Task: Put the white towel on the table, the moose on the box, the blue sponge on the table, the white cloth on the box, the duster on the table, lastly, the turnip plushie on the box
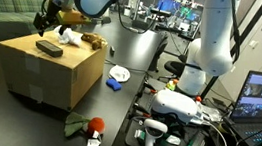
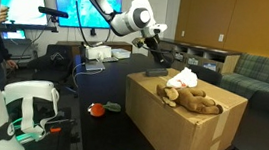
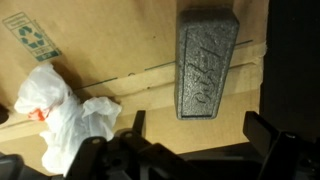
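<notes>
My gripper (image 3: 200,122) hovers, fingers spread wide, over the duster (image 3: 207,62) lying flat on the box (image 3: 120,40) (white cloth (image 3: 55,105) beside it). It looks stiff, probably light; I'd pinch across its narrow width.

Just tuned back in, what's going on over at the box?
The arm's open gripper hovers over the box, holding nothing, lined up with the duster lying on top. The white cloth and the moose also lie on the box. The towel is down on the table, and so is the turnip plushie.
</notes>
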